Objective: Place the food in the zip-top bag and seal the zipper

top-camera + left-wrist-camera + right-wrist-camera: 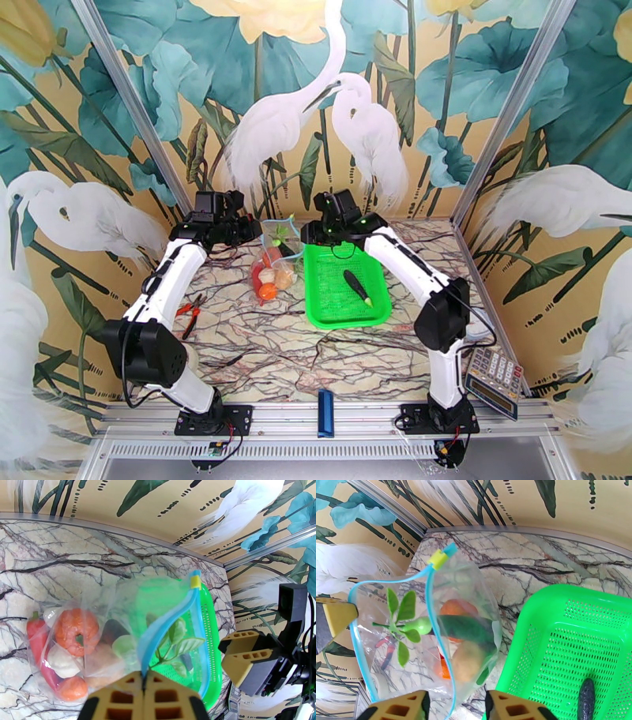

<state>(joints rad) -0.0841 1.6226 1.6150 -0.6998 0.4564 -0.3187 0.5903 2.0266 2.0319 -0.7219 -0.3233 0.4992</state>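
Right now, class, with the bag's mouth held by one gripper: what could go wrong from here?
1. The left gripper pinches only the zipper edge, so the loaded zip-top bag could slip free.
2. The right gripper is open around the mouth edge; closing carelessly may catch plastic, not zipper.
3. The eggplant lies in the green basket; sealing now would leave it out.

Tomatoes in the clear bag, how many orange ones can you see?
2. One tomato sits beside the red chili in the zip-top bag; the second tomato lies nearer the left gripper. Others may be hidden underneath.
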